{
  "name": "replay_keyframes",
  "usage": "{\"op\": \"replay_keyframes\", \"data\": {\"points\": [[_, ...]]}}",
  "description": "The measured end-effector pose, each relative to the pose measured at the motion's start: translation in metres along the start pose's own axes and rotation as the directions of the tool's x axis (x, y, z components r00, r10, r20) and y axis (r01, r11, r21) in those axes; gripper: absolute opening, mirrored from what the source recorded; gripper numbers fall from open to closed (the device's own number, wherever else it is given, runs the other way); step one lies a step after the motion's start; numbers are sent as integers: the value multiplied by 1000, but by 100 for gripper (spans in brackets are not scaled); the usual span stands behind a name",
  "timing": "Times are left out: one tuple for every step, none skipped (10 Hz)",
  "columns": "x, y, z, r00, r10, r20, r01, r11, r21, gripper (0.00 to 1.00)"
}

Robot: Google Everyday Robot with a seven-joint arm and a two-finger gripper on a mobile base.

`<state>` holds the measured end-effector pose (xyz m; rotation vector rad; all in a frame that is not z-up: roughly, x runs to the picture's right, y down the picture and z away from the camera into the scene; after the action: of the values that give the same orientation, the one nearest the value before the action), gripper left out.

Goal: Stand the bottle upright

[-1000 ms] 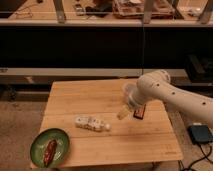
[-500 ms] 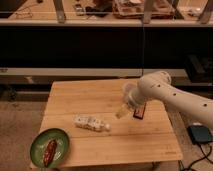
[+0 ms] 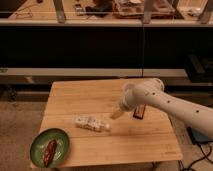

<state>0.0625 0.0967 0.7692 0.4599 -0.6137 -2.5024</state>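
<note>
The biggest thing in shot was the dark counter unit (image 3: 100,47) running across the back, with clutter on top that we couldn't make out. In front of it sat the light wooden table (image 3: 150,145), slatted top, taking up most of the middle.

Next down in size, the white robot arm (image 3: 170,102) reached in from the right edge and angled down over the right half of the table. Over at the front left corner was a round green plate (image 3: 37,142) with a reddish-brown snack thing (image 3: 50,152) lying on it. We honestly couldn't tell what it was.

The bottle (image 3: 91,123) was lying flat on its side on the table, roughly centre and a bit towards the front. Its long axis ran left to right, and it sat well apart from the plate.

The gripper (image 3: 117,114) hung just beside the bottle's right end, up and to the right of it, not touching as far as we could see. It was released, fingers spread and clamped on nothing.

Smallest bit: a little dark object (image 3: 140,112) on the table, tucked right by the arm.
</note>
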Motion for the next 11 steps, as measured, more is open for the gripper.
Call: {"op": "replay_keyframes", "data": {"points": [[-7, -1, 7, 999, -42, 11, 42, 999, 2, 72], [-19, -3, 15, 995, -97, 31, 97, 995, 14, 72], [-22, -4, 18, 993, -114, 37, 114, 993, 17, 72], [-23, -4, 18, 992, -118, 38, 117, 993, 18, 72], [-23, -4, 18, 992, -118, 38, 117, 993, 18, 72], [-23, -4, 18, 992, -118, 40, 118, 993, 19, 72], [-24, -5, 19, 992, -122, 41, 121, 992, 20, 72], [-27, -15, 30, 989, -140, 48, 138, 989, 49, 72], [-29, -27, 43, 986, -161, 53, 156, 985, 78, 72], [-32, -36, 55, 983, -175, 59, 168, 980, 105, 72], [-35, -42, 63, 981, -182, 62, 174, 977, 123, 72]]}}
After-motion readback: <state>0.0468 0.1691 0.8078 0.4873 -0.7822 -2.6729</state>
